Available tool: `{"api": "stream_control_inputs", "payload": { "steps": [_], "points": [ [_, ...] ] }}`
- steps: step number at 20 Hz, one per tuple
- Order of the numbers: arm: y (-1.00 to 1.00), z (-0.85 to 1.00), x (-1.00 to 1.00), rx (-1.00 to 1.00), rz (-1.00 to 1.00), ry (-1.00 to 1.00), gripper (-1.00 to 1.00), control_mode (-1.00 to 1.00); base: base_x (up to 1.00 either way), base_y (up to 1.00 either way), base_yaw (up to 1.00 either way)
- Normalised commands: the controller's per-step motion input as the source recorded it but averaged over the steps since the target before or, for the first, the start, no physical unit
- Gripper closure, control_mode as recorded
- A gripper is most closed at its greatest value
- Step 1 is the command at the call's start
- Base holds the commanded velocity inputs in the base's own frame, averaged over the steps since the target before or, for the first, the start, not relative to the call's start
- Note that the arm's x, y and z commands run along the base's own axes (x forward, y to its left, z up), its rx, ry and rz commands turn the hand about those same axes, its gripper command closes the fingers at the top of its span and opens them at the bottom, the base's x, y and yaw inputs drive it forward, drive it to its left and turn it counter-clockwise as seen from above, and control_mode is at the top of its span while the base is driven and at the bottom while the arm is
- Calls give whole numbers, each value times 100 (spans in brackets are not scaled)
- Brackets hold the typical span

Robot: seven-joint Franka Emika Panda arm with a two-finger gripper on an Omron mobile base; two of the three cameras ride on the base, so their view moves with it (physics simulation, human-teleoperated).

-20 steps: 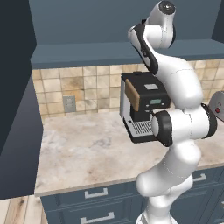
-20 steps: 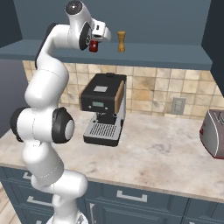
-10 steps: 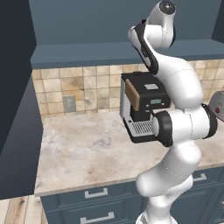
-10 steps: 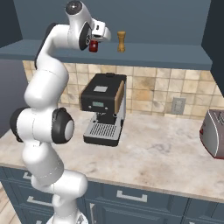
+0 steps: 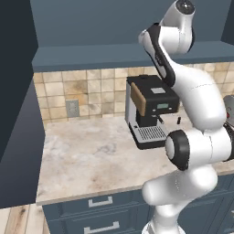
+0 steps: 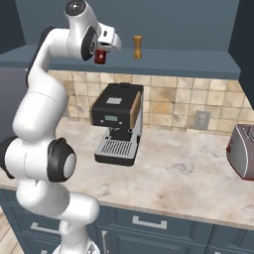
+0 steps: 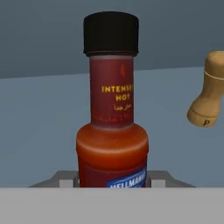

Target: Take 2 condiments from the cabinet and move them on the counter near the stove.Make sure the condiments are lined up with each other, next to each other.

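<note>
Gripper [image 6: 101, 55] fingers are closed on the hot-sauce bottle [image 7: 112, 109], I see, just left of the tan-orange bottle [image 6: 137, 47] on the cabinet [image 6: 198, 67] shelf.

The arm visibly moved over the last second. The gripper [image 6: 101, 53] shifted slightly and kept the same jaw gap up at the cabinet shelf [image 6: 188, 67], the red hot-sauce bottle [image 7: 112, 105] stayed between its fingers, and the tan bottle [image 6: 137, 47] stayed just beside it.

tan-orange bottle [image 7: 210, 89] close beside hot-sauce bottle [image 7: 112, 109], shelf [image 6: 198, 68] beyond open
</note>
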Motion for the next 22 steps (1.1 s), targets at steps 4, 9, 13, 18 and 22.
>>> {"api": "stream_control_inputs", "payload": {
  "steps": [4, 9, 13, 18, 22],
  "points": [
    [0, -5, -91, 0, 5, -15, 100, -100, 0, 0, 0],
    [0, 0, -100, 0, 7, -18, 100, -100, 0, 0, 0],
    [0, 0, -100, -1, 6, -8, 100, -100, 0, 0, 0],
    [0, 0, -100, 0, 4, -4, 100, -100, 0, 0, 0],
    [0, 0, -100, 0, 3, -1, 100, -100, 0, 0, 0]
  ]
}}
